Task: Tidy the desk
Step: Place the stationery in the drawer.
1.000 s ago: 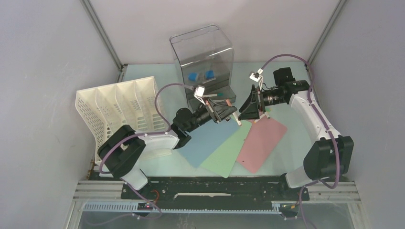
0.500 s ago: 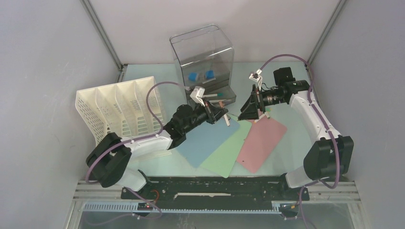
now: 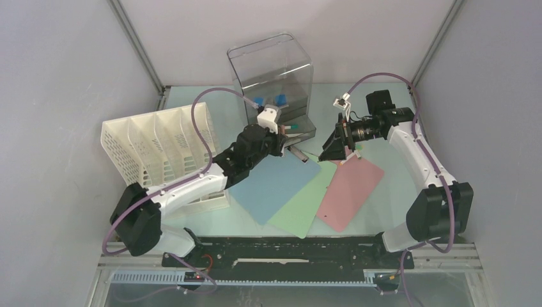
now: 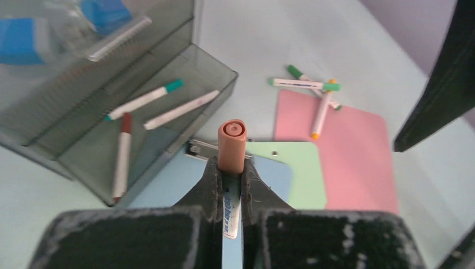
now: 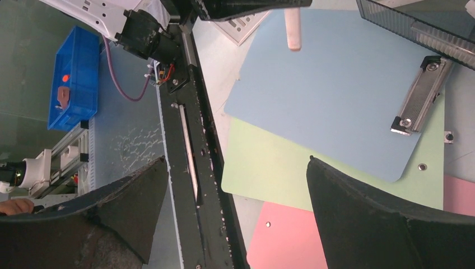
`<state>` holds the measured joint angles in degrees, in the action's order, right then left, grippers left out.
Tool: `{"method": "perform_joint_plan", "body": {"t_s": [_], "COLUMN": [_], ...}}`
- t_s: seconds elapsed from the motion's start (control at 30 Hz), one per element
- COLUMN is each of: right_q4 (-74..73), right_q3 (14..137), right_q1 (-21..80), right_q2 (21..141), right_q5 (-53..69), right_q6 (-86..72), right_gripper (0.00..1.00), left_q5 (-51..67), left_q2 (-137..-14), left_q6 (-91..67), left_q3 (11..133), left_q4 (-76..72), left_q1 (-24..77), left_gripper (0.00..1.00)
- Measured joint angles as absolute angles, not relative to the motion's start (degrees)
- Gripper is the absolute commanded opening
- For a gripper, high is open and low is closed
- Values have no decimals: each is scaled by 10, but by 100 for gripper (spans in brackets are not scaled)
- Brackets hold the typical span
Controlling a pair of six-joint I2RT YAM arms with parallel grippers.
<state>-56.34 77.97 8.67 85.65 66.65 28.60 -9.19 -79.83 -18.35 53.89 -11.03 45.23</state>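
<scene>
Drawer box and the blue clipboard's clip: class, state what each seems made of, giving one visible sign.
Drawer box: probably clear glossy plastic, slightly smoky; blue items inside show through its walls. Clip: likely bare metal; silvery, shiny, with round rivets.

Mint desk, blue clipbd, green clipbd, pink clipbd, white rack — orange-capped marker

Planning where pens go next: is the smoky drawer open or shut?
Open: the drawer juts out from the clear box, three markers lying inside it.
</scene>
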Motion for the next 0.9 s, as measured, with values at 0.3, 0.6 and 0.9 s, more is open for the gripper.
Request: {"method": "perform_joint_plan", "body": {"t_s": [0.3, 0.6, 0.9], "right_q4": [-563, -563, -563], "right_q3": [780, 780, 780], "right_q1": [83, 80, 76], "right_q2": [857, 856, 856], "right_q5": [665, 665, 665], "right_q6": [286, 286, 286], "right_gripper": [100, 100, 100], "left_q5": [-172, -239, -310], "left_q2": [-827, -907, -1011], "left_q6": [-53, 62, 147], "left_q3": [597, 663, 739], "left_q4": [-28, 18, 46], "left_q1": [452, 452, 452], "left_gripper": [0, 0, 0]}}
